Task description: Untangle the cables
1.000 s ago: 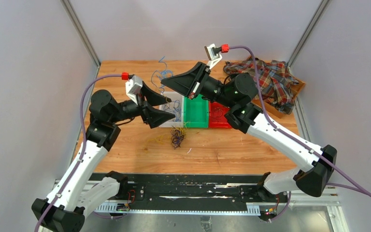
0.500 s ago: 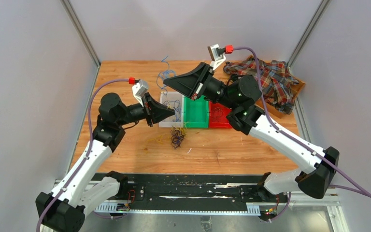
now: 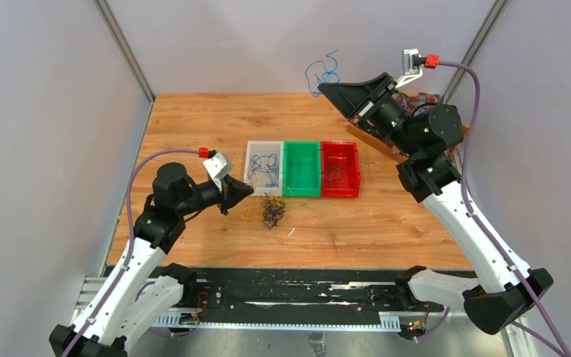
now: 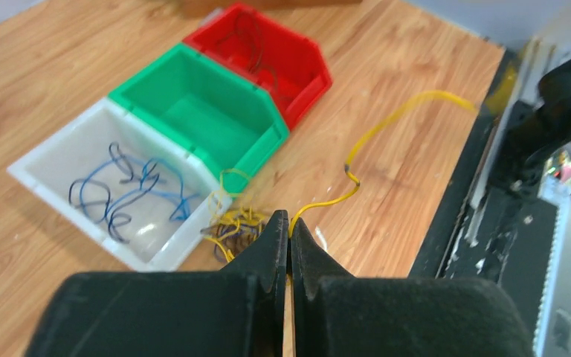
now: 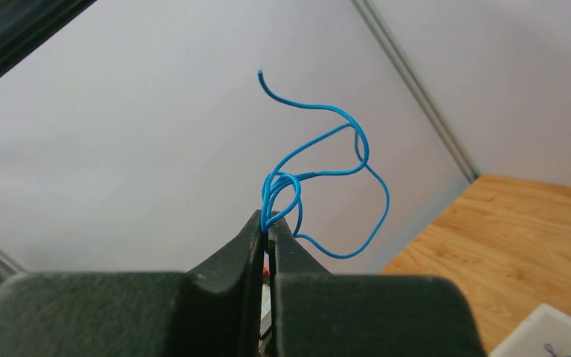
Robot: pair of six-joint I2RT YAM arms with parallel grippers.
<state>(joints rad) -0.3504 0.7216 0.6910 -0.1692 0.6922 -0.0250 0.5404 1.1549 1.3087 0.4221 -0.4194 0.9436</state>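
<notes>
The cables are a small clump of yellow and dark loops on the wooden table, just in front of the white bin; the left wrist view has the clump beside my fingertips. My left gripper is shut on a yellow cable that trails off over the table toward the near edge. High at the back, my right gripper is shut on a looped blue cable, which hangs in the air clear of the table.
Three bins stand in a row mid-table: a white bin with blue cables in it, an empty green bin, and a red bin with dark cables. A wooden tray lies behind the right arm.
The left gripper came down and closed on a yellow cable. The right arm swung up and to the back right, carrying the blue cable.
</notes>
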